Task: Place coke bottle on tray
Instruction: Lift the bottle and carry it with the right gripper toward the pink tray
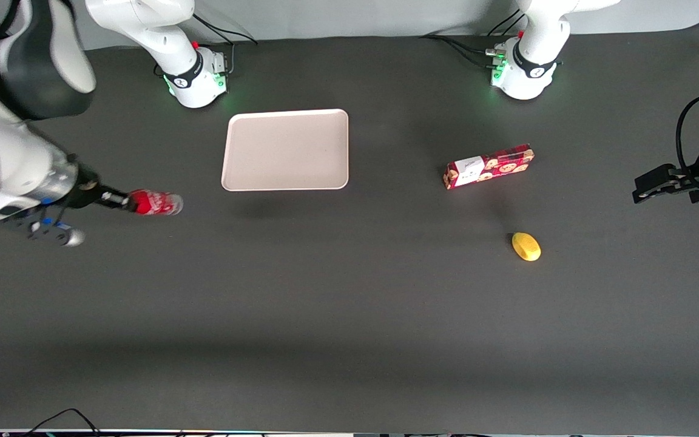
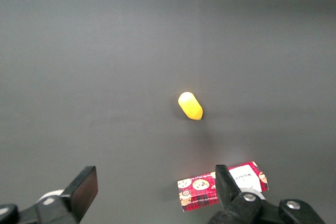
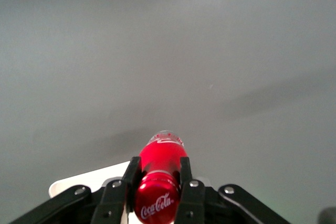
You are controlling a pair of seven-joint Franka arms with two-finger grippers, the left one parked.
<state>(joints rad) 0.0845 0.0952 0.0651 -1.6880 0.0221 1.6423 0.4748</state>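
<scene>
The coke bottle is a small red bottle with white lettering, held upright in the air with its silvery base pointing away from the arm. My right gripper is shut on the coke bottle's neck end, at the working arm's end of the table. In the right wrist view the red cap of the coke bottle sits between the two black fingers of the gripper. The pale pinkish-beige tray lies flat on the dark mat, farther from the front camera than the bottle and apart from it. A pale edge of the tray shows under the gripper.
A red cookie box lies toward the parked arm's end of the table. A yellow lemon-like object sits nearer the front camera than the box. Both robot bases stand at the back edge of the mat.
</scene>
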